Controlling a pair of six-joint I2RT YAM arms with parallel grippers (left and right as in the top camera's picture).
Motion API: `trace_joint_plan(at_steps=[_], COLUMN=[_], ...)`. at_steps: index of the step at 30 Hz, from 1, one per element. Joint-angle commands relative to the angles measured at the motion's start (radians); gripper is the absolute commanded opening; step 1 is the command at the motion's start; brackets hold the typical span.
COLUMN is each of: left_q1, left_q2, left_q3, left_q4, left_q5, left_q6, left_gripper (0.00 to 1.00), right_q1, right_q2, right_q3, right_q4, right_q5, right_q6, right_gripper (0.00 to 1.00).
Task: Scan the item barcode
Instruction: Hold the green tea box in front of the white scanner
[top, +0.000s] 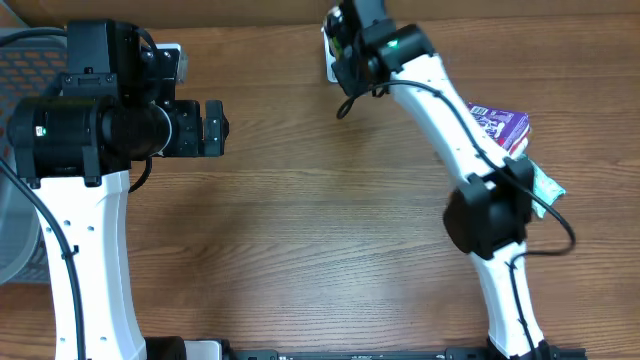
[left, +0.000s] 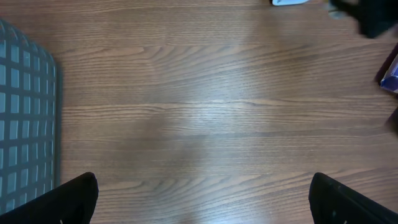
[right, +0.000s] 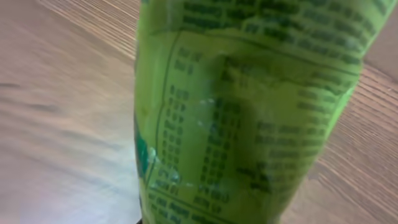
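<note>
Fingers of the right gripper (top: 340, 50) are closed tight on a green printed packet (right: 242, 112), held at the far edge of the table (top: 300, 220), just beside a small white object (top: 330, 65), perhaps the scanner. The packet's long axis appears to run straight out from the fingers. Small print shows, but no barcode. The left gripper (top: 215, 125) gapes empty, well apart.

Soft, even light falls from above on the wooden desk (top: 300, 230), and shadows are faint. The left wrist view is sharp, smeared along its top edge. The right wrist view is blurred: the green packet (right: 249, 112) fills it, print unreadable, slight glare.
</note>
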Motion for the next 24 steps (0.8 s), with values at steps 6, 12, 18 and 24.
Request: trace_joint_plan(at_steps=[6, 12, 18, 24], left_q1=[0.003, 0.003, 0.003, 0.003], left_q2=[0.009, 0.009, 0.009, 0.009], left_q3=[0.007, 0.007, 0.007, 0.007], left_q4=[0.002, 0.002, 0.002, 0.002], left_q5=[-0.003, -0.003, -0.003, -0.003], left_q6=[0.022, 0.023, 0.023, 0.022], left_gripper=[1.0, 1.0, 1.0, 0.99], right_q1=[0.002, 0.0, 0.0, 0.0], right_q2=[0.114, 0.129, 0.129, 0.129], right_q3=[0.029, 0.03, 0.03, 0.03], right_q4=[0.121, 0.167, 0.208, 0.219], right_q5=[0.245, 0.295, 0.295, 0.294], right_q6=[-0.104, -0.105, -0.105, -0.103], right_gripper=[0.03, 0.04, 0.04, 0.03])
